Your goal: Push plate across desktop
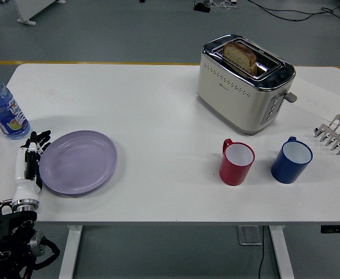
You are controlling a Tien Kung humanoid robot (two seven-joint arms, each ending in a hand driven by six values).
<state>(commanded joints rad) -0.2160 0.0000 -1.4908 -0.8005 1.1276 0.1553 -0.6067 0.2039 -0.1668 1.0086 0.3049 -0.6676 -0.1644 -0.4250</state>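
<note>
Left hand point(30, 157), fingers extended flat, edge-on against smooth round lilac plate point(78, 161); glossy white table point(158, 104).

Left hand point(29, 165): white shell with black fingers, silver ring at its wrist, then black forearm hardware trailing thin black cables.

Water bottle point(2, 108) at 9 o'clock: cut by the left frame edge, label print too small to read. Left hand point(28, 165): fingers point(36, 141) sit at the plate point(78, 161) rim, contact unclear; arm runs out of frame at 7 o'clock. Bread point(240, 56): lower part hidden in the toaster point(243, 85) slot. Toast rack point(336, 135) at 3 o'clock: clipped by the right edge. Bench point(158, 110) legs cut at the bottom.
</note>
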